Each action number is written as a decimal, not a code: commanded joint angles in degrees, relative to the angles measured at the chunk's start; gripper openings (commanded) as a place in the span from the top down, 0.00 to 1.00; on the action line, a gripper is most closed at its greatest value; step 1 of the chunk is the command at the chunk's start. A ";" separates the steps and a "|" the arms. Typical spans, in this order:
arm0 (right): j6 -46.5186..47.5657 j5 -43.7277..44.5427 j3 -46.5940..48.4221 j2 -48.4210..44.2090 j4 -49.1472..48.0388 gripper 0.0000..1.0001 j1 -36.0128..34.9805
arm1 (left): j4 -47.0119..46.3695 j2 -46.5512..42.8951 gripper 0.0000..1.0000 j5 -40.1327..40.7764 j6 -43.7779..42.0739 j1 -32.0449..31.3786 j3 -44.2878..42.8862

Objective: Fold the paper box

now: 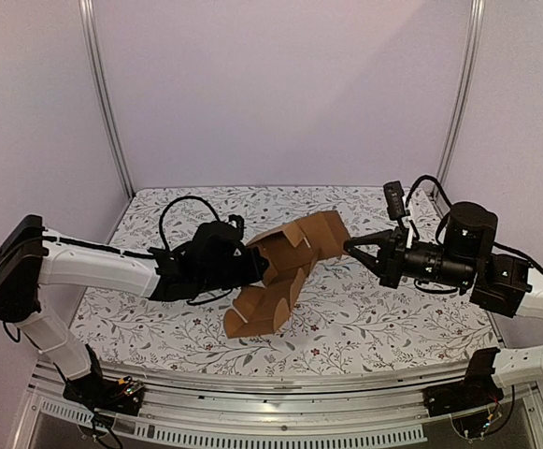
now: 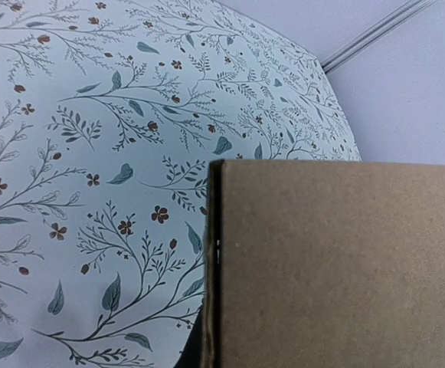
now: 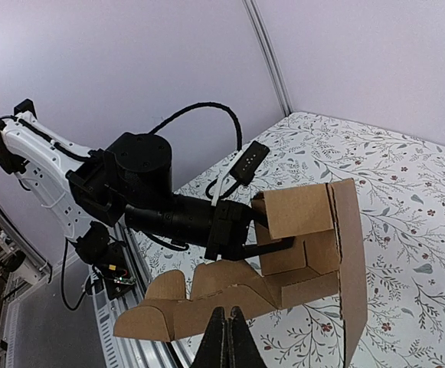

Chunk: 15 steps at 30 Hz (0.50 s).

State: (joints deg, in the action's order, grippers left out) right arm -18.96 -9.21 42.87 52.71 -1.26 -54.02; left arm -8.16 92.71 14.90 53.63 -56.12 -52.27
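the half-folded paper box [image 1: 288, 265] sits in the middle of the top view, over the flowered table [image 1: 392, 318], its scalloped flaps trailing toward the lower centre. the left gripper [image 3: 272, 247] reaches in from the left, pinched tight on one of its upright panels. the right gripper [image 1: 349, 246] is fully closed and holds nothing, its tips just beside the box's upper right edge; whether they touch it i cannot tell.
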 commanded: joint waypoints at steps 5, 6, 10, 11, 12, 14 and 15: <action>2.09 -1.71 -8.83 -1.51 -13.84 1.00 -0.59 | -12.00 -2.11 1.00 -10.20 7.93 3.95 4.87; 2.57 -1.88 -9.32 -1.13 -15.57 1.00 -0.59 | -12.20 -2.16 1.00 -10.77 8.18 4.03 4.74; 3.99 -1.60 -8.89 2.02 -20.69 1.00 -0.62 | -13.10 -1.79 1.00 -13.04 9.30 4.11 4.20; 4.16 -1.58 -8.35 2.77 -21.75 1.00 -0.64 | -13.71 -1.70 1.00 -13.60 9.61 4.17 4.26; 4.25 -1.60 -7.92 4.15 -22.97 1.00 -0.65 | -14.26 -1.57 1.00 -14.00 9.91 4.13 4.28; 4.69 -0.84 -6.88 6.00 -24.27 1.00 -0.69 | -15.07 -1.29 1.00 -15.15 10.53 4.13 4.29; 4.93 -0.64 -6.44 7.23 -24.89 1.00 -0.71 | -15.66 -1.06 1.00 -16.20 10.87 4.09 4.35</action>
State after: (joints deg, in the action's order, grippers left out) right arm -15.75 -10.24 34.24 56.71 -20.12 -54.37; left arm -20.05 91.53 2.92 62.48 -52.56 -48.05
